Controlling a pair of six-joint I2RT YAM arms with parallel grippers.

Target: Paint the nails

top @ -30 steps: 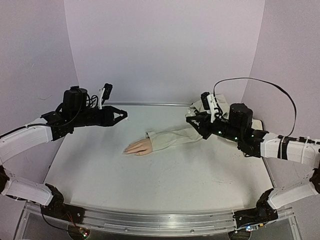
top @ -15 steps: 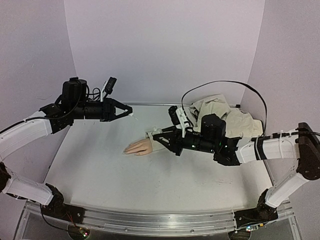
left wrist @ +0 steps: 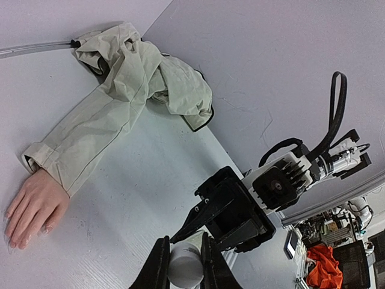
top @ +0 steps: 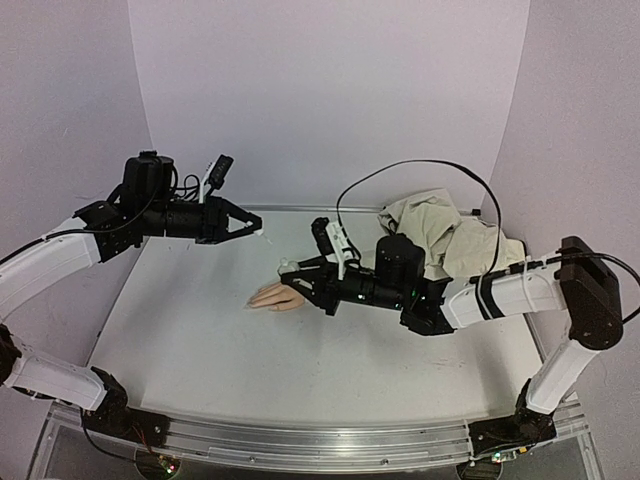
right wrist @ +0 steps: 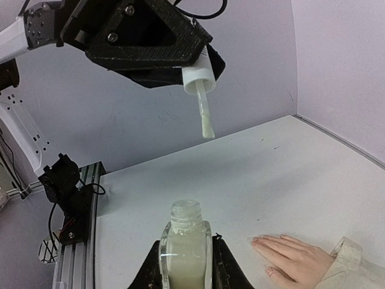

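The peach fake hand (top: 277, 296) lies flat on the table, fingers pointing left, coming out of a beige sleeve (top: 440, 235). Its tiny nails (right wrist: 271, 272) show at the fingertips, also in the left wrist view (left wrist: 45, 229). My left gripper (top: 256, 232) is shut on a white cap (left wrist: 183, 268) with a pale brush (right wrist: 204, 120) hanging from it, held above the table in front of the hand. My right gripper (top: 288, 270) is shut on an open polish bottle (right wrist: 185, 247) high above the table in front of the hand, its neck below the brush tip with a gap between them.
The rest of the beige garment (left wrist: 174, 90) is bunched at the back right corner. Lilac walls close in the back and sides. An aluminium rail (top: 300, 445) runs along the near edge. The right arm's black cable (top: 420, 170) loops above the table.
My right arm swung left from the bunched cloth to in front of the hand, carrying the bottle towards the left gripper. My left gripper rose slightly and edged right with the brush cap.
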